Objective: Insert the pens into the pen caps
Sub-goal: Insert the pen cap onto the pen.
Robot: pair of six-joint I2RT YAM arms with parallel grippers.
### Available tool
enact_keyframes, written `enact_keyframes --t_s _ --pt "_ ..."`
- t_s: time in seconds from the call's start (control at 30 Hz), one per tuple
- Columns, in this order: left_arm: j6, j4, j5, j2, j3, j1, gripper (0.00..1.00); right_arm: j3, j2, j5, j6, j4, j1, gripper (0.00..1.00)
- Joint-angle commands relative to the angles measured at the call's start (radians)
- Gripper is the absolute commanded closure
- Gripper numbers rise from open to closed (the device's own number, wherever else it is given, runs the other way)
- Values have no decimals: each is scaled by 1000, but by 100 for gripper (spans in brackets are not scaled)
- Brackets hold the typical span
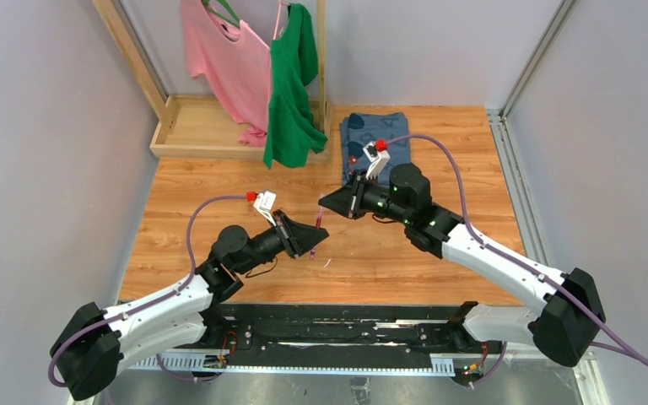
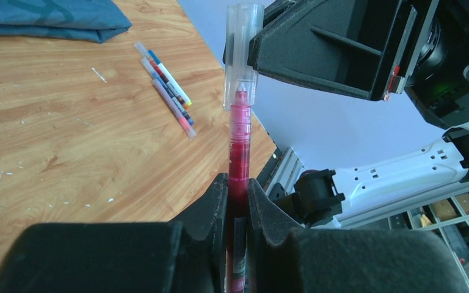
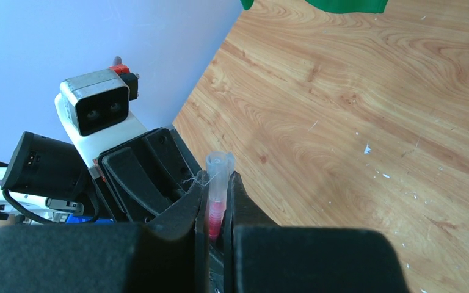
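The left tool (image 2: 237, 186) pinches the red pen (image 2: 239, 137). The right tool (image 3: 220, 183) pinches the clear cap (image 2: 242, 55). The pen tip sits just inside the cap, up above the worktop (image 2: 67, 152).

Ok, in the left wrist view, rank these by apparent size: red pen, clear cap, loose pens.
1. red pen: largest, close to the camera.
2. clear cap and loose pens: alike in length; cap wider, pens farther away, so unranked.
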Motion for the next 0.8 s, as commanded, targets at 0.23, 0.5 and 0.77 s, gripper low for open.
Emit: enact_keyframes --t_s 0.23,0.5,0.77 --pt "29 66 -81 -3 83 5 100 -71 -59 -46 16 28 10 100" --pt "32 121 -64 -7 70 4 100 -54 -82 -37 -47 -39 11 99" --pt "18 273 29 -2 54 4 100 -63 -68 -108 -66 8 11 100"
